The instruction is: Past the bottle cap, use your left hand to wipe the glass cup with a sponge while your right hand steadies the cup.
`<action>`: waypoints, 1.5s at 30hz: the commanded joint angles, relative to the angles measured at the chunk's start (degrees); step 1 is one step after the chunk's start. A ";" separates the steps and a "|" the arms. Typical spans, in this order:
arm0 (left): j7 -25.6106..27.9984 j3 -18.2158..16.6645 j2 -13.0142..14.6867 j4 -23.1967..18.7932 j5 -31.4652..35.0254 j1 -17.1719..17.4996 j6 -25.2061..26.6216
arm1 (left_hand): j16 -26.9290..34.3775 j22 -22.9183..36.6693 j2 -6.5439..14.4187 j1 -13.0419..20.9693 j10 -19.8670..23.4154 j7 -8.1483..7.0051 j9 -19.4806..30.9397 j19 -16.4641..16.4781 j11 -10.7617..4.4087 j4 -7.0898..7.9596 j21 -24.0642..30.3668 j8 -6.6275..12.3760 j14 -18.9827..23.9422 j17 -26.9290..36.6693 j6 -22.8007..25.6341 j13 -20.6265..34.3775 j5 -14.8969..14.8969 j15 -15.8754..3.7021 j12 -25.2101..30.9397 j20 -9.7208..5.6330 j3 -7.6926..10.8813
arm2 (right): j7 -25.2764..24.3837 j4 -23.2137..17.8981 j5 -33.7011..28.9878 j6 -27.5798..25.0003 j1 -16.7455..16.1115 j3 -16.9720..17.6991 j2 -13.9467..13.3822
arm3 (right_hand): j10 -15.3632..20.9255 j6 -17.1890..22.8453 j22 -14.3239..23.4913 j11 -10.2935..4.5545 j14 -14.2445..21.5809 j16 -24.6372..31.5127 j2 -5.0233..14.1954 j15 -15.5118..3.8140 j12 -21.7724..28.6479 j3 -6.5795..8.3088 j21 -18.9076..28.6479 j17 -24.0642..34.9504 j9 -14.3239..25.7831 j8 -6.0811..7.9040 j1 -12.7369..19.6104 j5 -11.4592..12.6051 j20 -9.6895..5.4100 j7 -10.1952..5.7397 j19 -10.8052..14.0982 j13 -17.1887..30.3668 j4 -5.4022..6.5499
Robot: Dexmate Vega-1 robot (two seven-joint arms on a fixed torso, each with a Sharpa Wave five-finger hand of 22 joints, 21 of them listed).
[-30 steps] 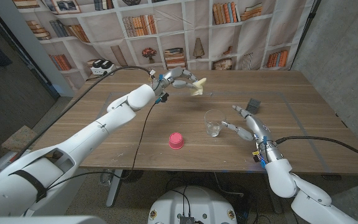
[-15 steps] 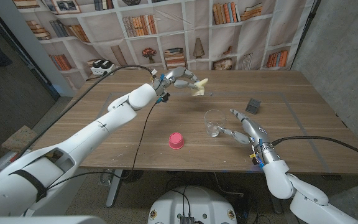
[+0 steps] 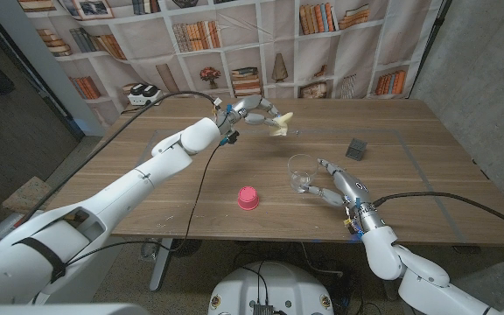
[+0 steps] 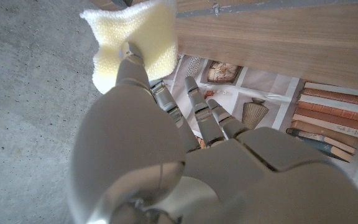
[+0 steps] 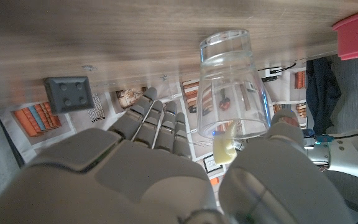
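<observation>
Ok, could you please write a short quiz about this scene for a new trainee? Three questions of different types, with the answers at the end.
1. True or false: the left hand holds the sponge in the air, away from the glass cup.
2. Multiple choice: where is the right hand? A) resting on the pink bottle cap; B) open beside the glass cup, fingers apart around it; C) lifting the dark block.
3. Fill in: in the head view, the glass cup stands to the ____ of the bottle cap.

Key: 1 true; 2 B; 3 right.
</observation>
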 commanded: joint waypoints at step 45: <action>0.95 0.60 -1.56 4.16 0.12 -0.82 -1.10 | -0.14 0.14 -0.10 -0.45 0.08 3.49 0.16 -0.63 -0.05 3.95 -0.04 -0.03 0.19 0.12 3.41 0.23 0.29 -7.76 0.22 -2.49 4.34 | -11.33 8.09 4.83 -3.04 6.80 -6.90 8.55 | 20.23 19.96 0.78 -11.91 18.58 1.22 6.81 -4.76 5.86 2.71 1.18 0.06 0.69 5.71 20.11 4.17 0.32 -12.70 7.73 0.03 -1.05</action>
